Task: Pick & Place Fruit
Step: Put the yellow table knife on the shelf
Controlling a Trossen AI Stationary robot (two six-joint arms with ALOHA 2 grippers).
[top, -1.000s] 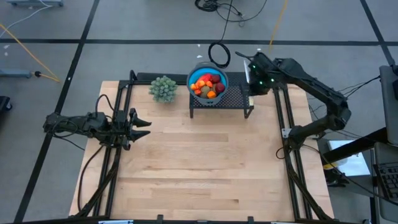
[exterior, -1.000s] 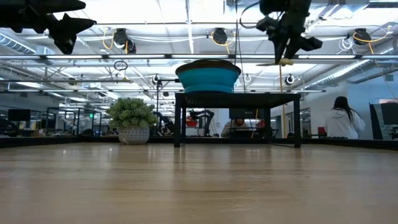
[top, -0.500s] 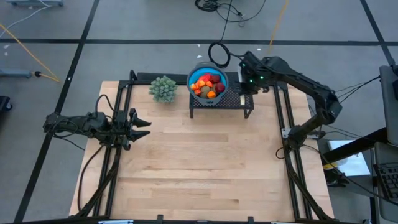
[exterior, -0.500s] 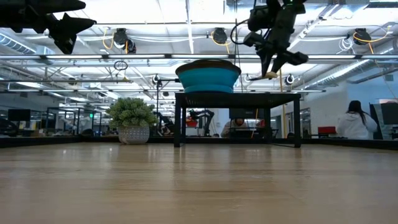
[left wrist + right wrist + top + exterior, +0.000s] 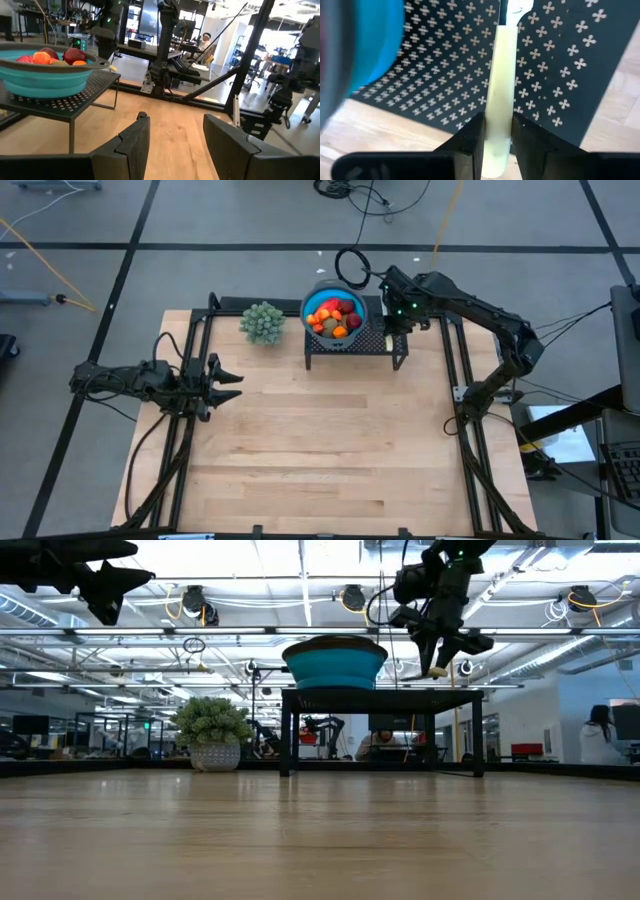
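A pale yellowish plastic knife [image 5: 498,95] is gripped by the right gripper [image 5: 496,130] above the black perforated metal stand [image 5: 375,340] at upper centre, and is best lowered flat, clear of the blue bowl [image 5: 312,326] where the colourful toy fruit [image 5: 334,317] is piled. The left gripper [image 5: 225,379], parted, is parked at mid-left; a green bushy plant [image 5: 262,321] is seen beside the stand.

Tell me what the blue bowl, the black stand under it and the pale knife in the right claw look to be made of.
Blue bowl: likely soft silicone or plastic, matte, with stepped collapsible walls. Black stand: seemingly painted sheet metal, its top punched with small cross-shaped holes, on thin legs. Pale knife: probably plastic, smooth, yellowish at the handle, whitish and shiny beyond it, pinched in the right claw.
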